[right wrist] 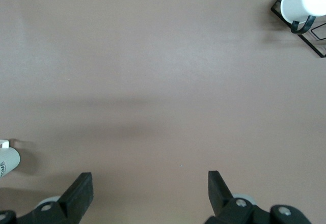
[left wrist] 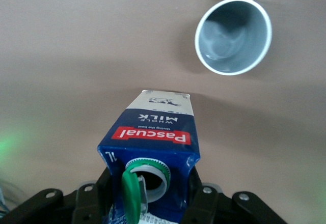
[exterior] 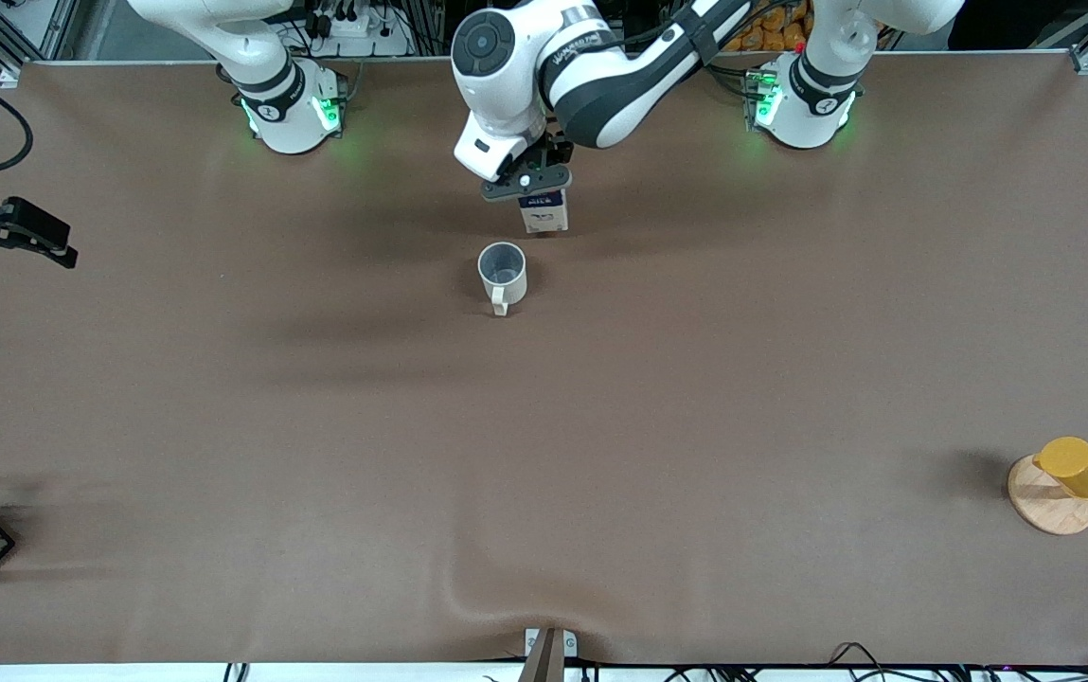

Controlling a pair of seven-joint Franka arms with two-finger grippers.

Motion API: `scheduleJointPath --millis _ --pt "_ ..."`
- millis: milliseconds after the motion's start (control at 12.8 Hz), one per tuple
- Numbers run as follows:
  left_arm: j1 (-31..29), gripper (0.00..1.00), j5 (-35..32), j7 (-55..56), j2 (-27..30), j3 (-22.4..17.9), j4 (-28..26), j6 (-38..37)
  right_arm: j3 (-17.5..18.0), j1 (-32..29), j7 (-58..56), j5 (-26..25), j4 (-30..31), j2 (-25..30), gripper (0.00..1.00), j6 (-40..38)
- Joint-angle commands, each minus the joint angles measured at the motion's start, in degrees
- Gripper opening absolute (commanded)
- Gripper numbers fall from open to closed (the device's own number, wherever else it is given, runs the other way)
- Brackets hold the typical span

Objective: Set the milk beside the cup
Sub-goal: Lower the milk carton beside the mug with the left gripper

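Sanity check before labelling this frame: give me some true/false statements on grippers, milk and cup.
1. The left gripper is shut on the milk. True.
2. The milk's green cap is screwed shut. False: it hangs open.
3. The cup lies on its side. False: it stands upright, mouth up.
4. The right gripper is open, holding nothing, over bare table. True.
5. The milk touches the cup. False: they are apart.

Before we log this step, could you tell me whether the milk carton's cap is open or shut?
Open: on the milk, the green cap is flipped aside from the spout.
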State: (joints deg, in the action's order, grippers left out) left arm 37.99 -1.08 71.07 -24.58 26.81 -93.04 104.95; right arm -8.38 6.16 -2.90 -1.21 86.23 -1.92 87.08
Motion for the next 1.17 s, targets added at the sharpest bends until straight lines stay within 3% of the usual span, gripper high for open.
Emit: scheduleJointPath --millis 0,468,1092 --pt "0.86 0.57 -1.29 0.21 -1.61 -0.53 1.45 3.05 1.09 -3.35 -0.17 -0.19 -2.38 -1.42 1.00 -1.38" --pt "3.23 0.57 -6.48 0.47 -7.06 -0.62 6.63 4.91 1.26 -2.83 5.63 0.16 -2.21 -1.33 1.00 -2.09" --pt "3.23 0.59 -9.21 0.03 -7.59 -0.62 6.82 5.00 1.44 -2.39 5.19 0.16 -2.12 -1.42 1.00 -2.00"
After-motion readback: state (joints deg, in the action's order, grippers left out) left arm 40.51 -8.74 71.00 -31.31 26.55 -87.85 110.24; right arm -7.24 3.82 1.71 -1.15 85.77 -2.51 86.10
